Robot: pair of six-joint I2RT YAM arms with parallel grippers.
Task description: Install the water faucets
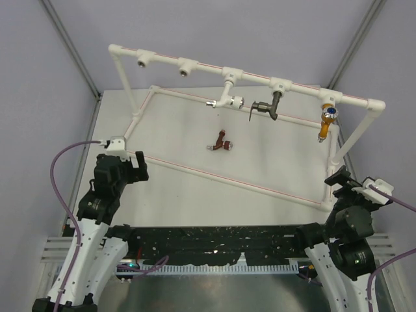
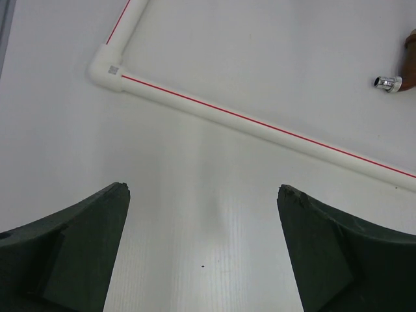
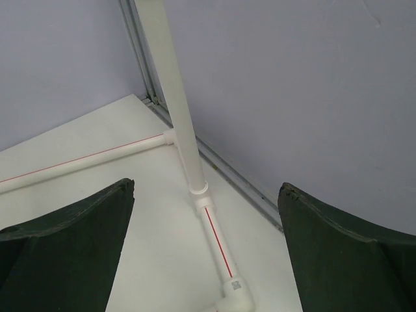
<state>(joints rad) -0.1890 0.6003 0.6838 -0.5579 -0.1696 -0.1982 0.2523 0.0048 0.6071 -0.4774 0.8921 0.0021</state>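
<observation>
The reddish-brown water faucet [image 1: 221, 142] lies on its side on the white table, inside the base of the white pipe frame [image 1: 227, 178]. Its spout end shows at the right edge of the left wrist view [image 2: 408, 62]. My left gripper [image 1: 132, 162] is open and empty at the frame's near-left corner, well left of the faucet; its jaws [image 2: 203, 192] stand wide apart over bare table. My right gripper [image 1: 340, 178] is open and empty at the frame's near-right corner, and its jaws [image 3: 207, 188] face the frame's upright post [image 3: 177, 104].
The top rail [image 1: 208, 67] has two empty sockets at the left [image 1: 142, 62] [image 1: 187, 67]. A white and chrome tap [image 1: 224, 101], a dark bronze lever tap [image 1: 266, 108] and an orange tap with a blue knob [image 1: 327, 120] hang from it. Grey walls enclose the table.
</observation>
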